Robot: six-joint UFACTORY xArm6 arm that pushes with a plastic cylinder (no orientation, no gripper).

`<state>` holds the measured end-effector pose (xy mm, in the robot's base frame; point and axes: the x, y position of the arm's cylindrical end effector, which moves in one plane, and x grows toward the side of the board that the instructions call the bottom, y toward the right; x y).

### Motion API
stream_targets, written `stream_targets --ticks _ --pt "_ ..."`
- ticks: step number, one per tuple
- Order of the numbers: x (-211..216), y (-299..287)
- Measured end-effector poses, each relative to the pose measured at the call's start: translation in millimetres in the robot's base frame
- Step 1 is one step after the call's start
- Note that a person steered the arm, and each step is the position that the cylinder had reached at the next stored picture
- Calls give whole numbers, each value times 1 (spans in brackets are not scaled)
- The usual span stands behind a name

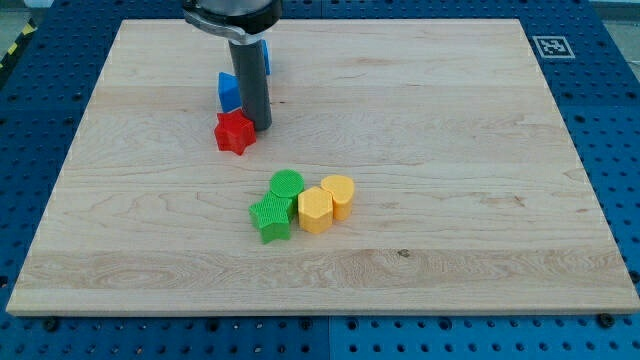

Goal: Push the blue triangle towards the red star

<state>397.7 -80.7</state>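
The red star (234, 132) lies on the wooden board in the upper left part of the view. A blue block (229, 92), the blue triangle as far as its shape shows, sits just above it, nearly touching. My tip (261, 126) is on the board right beside the red star's right side and below-right of the blue block. The rod hides part of the blue block and of a second blue block (266, 55) behind it near the view's top.
A green round block (287, 185) and a green star (270, 218) sit together at the board's middle, with two yellow blocks (316, 210) (339, 195) touching on their right. The wooden board (450, 150) ends on a blue pegboard.
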Motion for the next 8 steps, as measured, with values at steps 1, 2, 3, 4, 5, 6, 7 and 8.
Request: stream_targets --ticks 1,2,3,4,5,6,7,8 --pt "-9 5" --pt "-19 17" --pt "-51 24" --pt "-78 36" --pt "-100 54" --pt "-135 56" --pt "-173 26" --pt "-162 -30"
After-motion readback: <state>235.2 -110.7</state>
